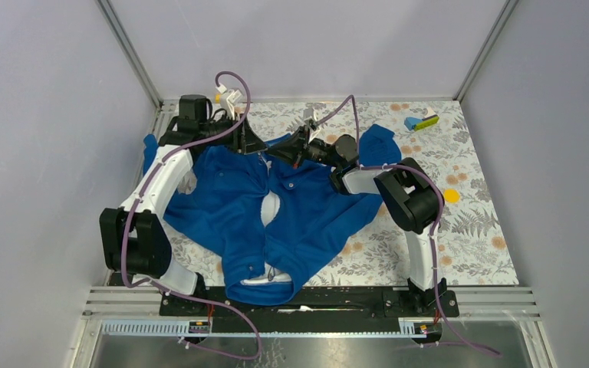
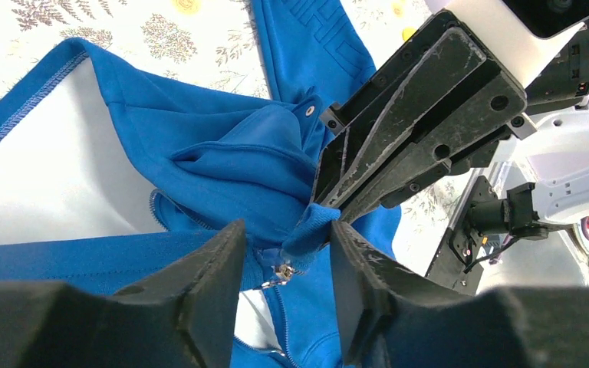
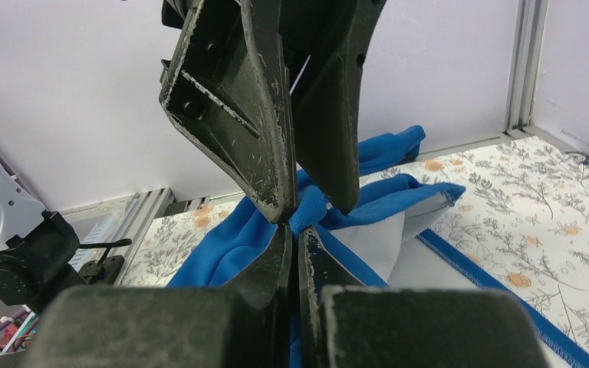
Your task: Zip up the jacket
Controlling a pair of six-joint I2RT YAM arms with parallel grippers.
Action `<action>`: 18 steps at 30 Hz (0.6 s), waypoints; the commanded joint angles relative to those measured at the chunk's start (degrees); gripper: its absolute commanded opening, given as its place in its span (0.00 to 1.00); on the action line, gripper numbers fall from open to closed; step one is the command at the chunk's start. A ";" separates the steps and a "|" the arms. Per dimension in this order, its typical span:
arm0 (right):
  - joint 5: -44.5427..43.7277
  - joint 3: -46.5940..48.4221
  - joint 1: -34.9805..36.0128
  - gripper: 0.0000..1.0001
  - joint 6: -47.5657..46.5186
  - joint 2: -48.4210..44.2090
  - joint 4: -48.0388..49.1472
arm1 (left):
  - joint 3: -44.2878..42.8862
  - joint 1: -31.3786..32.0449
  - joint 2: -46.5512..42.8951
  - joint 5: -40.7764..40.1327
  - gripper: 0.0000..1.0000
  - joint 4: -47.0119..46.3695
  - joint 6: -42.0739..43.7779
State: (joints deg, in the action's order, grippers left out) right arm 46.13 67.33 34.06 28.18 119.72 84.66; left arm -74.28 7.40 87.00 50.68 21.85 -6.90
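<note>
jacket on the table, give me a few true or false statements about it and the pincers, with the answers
1. The right pincer is shut on a fold of the jacket. True.
2. The jacket is zipped all the way. False: its front gapes open in the middle.
3. In the left wrist view, the zipper pull shows between the fingers of the left pincer. True.
4. The yellow disc lies on the jacket. False: it lies on the table, to the jacket's right and apart from it.
</note>
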 commanded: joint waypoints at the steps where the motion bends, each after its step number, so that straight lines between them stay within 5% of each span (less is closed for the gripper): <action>1: 1.11 3.06 -0.27 0.00 0.70 -2.27 11.46 | -3.27 0.86 0.56 -1.51 0.40 0.96 2.32; 5: 1.13 3.14 -0.21 0.00 0.73 -2.13 11.44 | -3.61 0.86 -0.48 -2.83 0.38 -1.97 -0.28; 9: 1.16 3.22 -0.18 0.00 0.87 -2.12 11.40 | -3.48 2.01 -1.86 -6.12 0.50 -2.15 -0.06; 18: 1.07 3.43 -0.06 0.00 1.16 -2.12 11.40 | -4.42 4.57 -1.25 -8.53 0.31 0.03 1.07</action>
State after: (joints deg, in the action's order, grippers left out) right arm 46.22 67.44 33.45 28.69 119.74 84.07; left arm -76.38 10.92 86.96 44.62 22.41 -7.22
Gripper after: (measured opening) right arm 0.025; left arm 0.350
